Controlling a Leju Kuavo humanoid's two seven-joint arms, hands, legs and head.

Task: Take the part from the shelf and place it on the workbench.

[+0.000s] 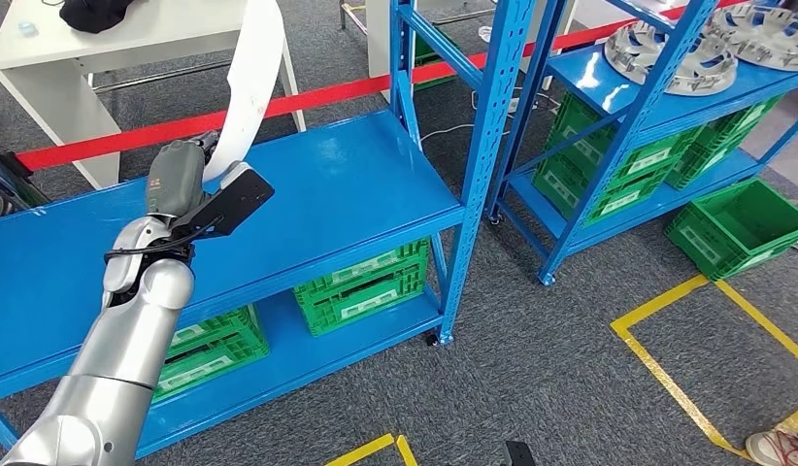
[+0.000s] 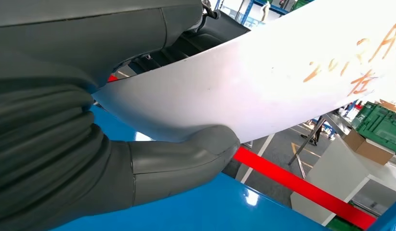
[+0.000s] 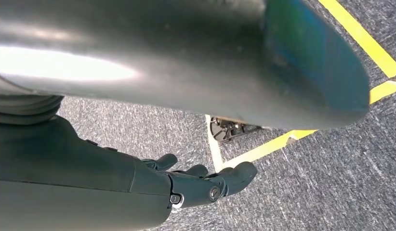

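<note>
Part (image 1: 254,68), a curved white panel, is gripped by the left hand (image 1: 186,180) above the blue shelf (image 1: 356,184); right hand (image 3: 205,183) hangs loosely open. Next, likely carrying it to the bench.

Blue shelf (image 1: 356,184): green crates (image 1: 361,286) on lower tier; grey carpet floor (image 1: 570,369).

White part (image 1: 251,73) with orange writing; blue shelf (image 1: 356,194); green crates (image 1: 361,286); red barrier tape (image 1: 308,97); yellow floor lines (image 1: 667,374).
</note>
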